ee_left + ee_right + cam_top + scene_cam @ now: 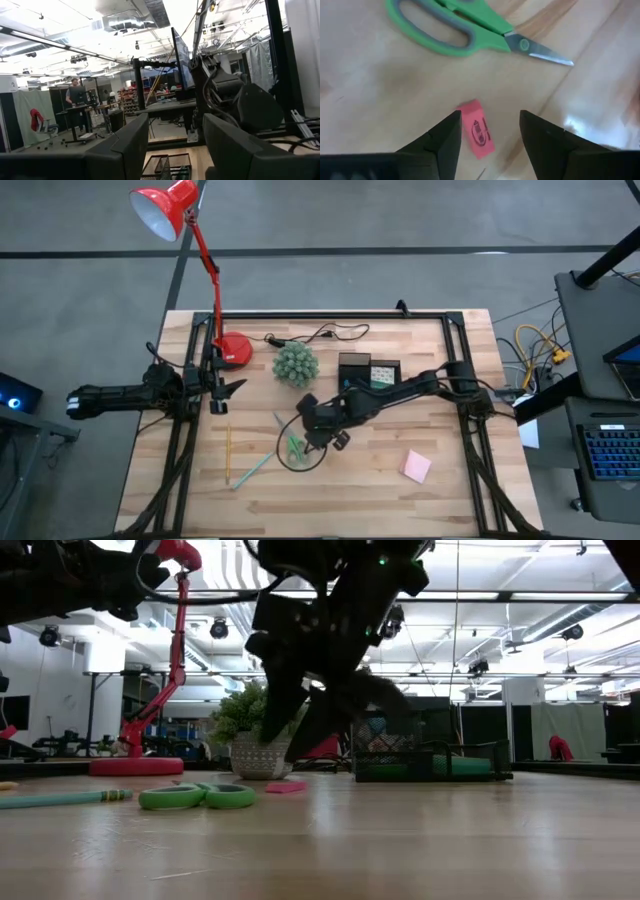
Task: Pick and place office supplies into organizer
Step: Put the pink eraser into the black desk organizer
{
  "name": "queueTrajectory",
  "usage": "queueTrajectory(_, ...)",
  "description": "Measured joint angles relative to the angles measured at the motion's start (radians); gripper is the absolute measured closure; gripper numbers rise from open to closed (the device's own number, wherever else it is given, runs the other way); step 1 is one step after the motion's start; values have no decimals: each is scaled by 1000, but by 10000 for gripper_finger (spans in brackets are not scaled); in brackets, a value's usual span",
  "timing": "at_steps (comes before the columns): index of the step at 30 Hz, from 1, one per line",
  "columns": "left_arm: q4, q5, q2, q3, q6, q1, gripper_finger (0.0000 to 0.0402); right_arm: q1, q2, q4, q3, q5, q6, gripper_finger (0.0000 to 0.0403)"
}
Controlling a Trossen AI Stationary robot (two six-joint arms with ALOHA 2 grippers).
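Note:
My right gripper [487, 135] is open and points down, a little above the table. A small pink eraser [478, 132] lies flat on the wood below the gap between its fingers, and they do not touch it. The green-handled scissors [465, 25] lie just beyond it. In the low view the gripper [290, 745] hangs above the eraser [286, 786], beside the scissors [197, 797]. The black organizer [365, 372] stands behind, near the plant. My left gripper [222, 387] waits open at the table's left, by the lamp's base.
A yellow pencil [228, 455] and a light green pen [255, 470] lie to the left of the scissors. A pink sticky-note pad [417, 466] lies at the near right. The fuzzy green plant [296, 364] and the red lamp's base [235, 348] stand at the back.

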Motion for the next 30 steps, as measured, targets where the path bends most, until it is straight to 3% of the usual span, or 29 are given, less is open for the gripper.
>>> queueTrajectory(6, 0, 0, 0, 0, 0, 0, 226, -22, 30, -8, 46, 7, -33, 213)
queueTrajectory(12, 0, 0, 0, 0, 0, 0, 226, -36, 53, -123, 70, 0, -66, 213)
queueTrajectory(30, 0, 0, -2, 0, 0, 0, 226, -49, 58, -107, 67, -34, -158, 213)
